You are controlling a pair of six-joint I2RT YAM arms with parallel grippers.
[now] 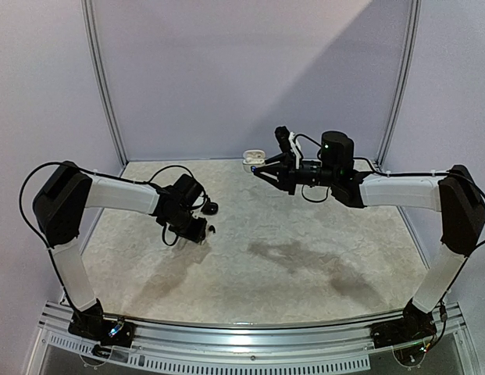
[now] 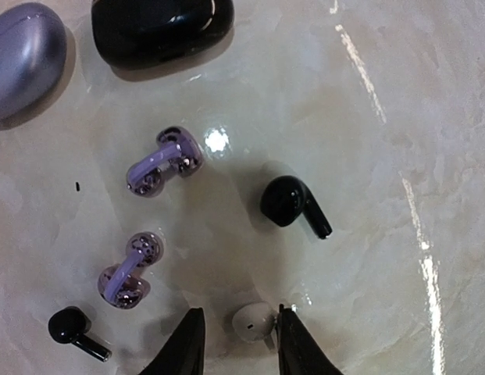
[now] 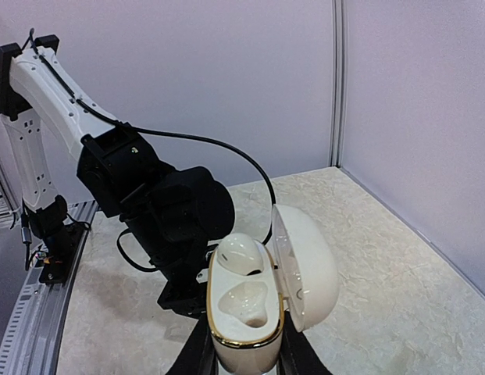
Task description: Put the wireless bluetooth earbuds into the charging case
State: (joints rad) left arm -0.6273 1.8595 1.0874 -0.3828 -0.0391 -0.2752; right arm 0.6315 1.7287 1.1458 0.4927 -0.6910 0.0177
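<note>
In the left wrist view a small white earbud [image 2: 254, 322] lies on the table between the fingers of my left gripper [image 2: 240, 312]. The right finger touches it and the left finger stands a little apart, so the jaws are open around it. My right gripper [image 3: 246, 355] is shut on the white, gold-rimmed charging case [image 3: 244, 312] and holds it above the back of the table [image 1: 252, 158]. The case lid [image 3: 308, 266] is open. One white earbud [image 3: 240, 254] sits in the far socket and the near socket is empty.
Two purple clip-style earbuds [image 2: 162, 162] [image 2: 129, 269] and two black earbuds [image 2: 293, 203] [image 2: 74, 328] lie ahead of the left gripper. A purple case [image 2: 23, 58] and a black case [image 2: 160, 27] sit beyond them. The left arm [image 1: 180, 205] is low over the table's left side.
</note>
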